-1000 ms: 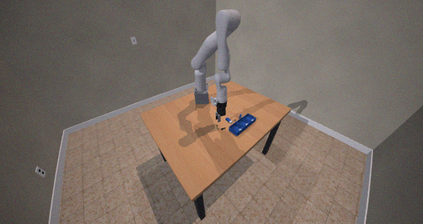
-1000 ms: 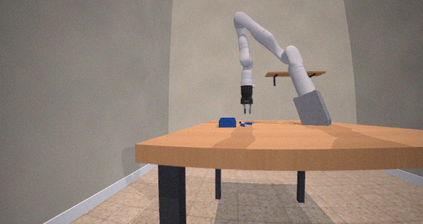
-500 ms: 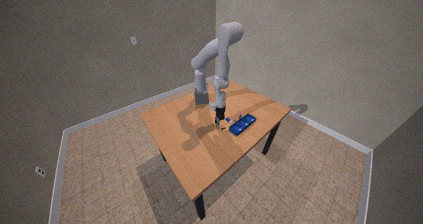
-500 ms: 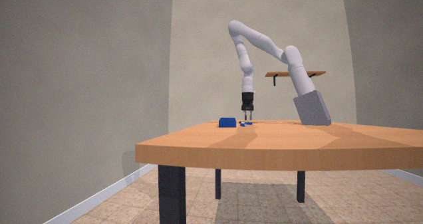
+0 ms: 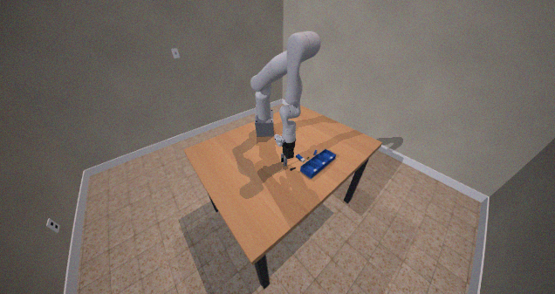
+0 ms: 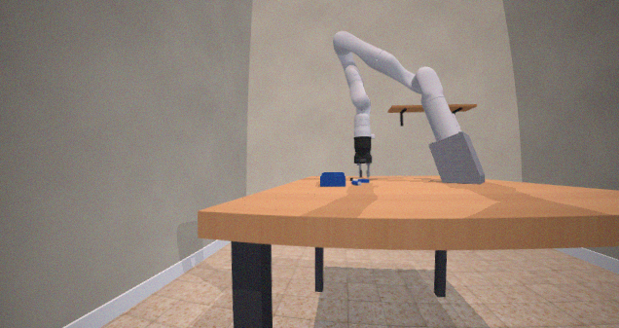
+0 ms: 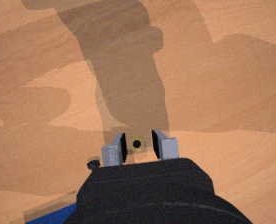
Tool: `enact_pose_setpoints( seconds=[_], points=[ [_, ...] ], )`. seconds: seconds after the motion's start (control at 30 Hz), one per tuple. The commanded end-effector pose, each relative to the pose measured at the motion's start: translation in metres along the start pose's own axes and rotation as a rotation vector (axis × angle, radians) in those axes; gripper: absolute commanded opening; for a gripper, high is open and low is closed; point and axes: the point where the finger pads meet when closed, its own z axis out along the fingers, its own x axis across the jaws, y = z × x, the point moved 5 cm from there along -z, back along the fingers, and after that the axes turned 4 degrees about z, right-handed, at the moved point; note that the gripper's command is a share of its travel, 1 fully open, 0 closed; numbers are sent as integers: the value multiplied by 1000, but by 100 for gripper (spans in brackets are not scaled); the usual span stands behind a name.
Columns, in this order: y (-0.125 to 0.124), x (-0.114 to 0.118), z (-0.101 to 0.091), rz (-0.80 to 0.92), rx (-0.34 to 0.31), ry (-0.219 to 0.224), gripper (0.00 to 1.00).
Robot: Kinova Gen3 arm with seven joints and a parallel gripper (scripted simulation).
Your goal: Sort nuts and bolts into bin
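Fingers (image 5: pixel 284 160) (image 6: pixel 364 169) about half open, nothing gripped, likely spread to straddle brass nut (image 7: pixel 142 145) at wrist view's lower centre. Arm (image 5: pixel 294 75) (image 6: pixel 356 84) points straight down, presumably for square pinch. Dark bolt (image 5: pixel 292 168) (image 7: pixel 93 164) lies just beside, left in wrist view. Blue bins (image 5: pixel 309 172) (image 6: pixel 333 179) (image 7: pixel 51 216) wait right of centre in top view; F label unreadable.

Top: high, outside the worktop's (image 5: pixel 244 174) (image 6: pixel 409 203) (image 7: pixel 229 170) near corner, facing down across to its far corner. Exterior: low, close to one corner, looking along the surface. Both share arm (image 5: pixel 294 78) (image 6: pixel 384 59) and worktop. Wrist: close above the surface, looking down, edges out of frame.
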Motion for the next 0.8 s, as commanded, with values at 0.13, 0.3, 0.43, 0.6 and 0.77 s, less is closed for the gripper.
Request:
enact_pose_setpoints(
  seconds=[0.13, 0.3, 0.43, 0.6, 0.77],
  points=[
    [4, -2, 0, -4, -2, -3, 64],
    [4, -3, 4, -4, -2, -3, 64],
    [4, -2, 9, -4, -2, -3, 64],
    [3, -1, 12, -4, -2, -3, 64],
    [2, -1, 12, -4, -2, -3, 64]
  ],
)
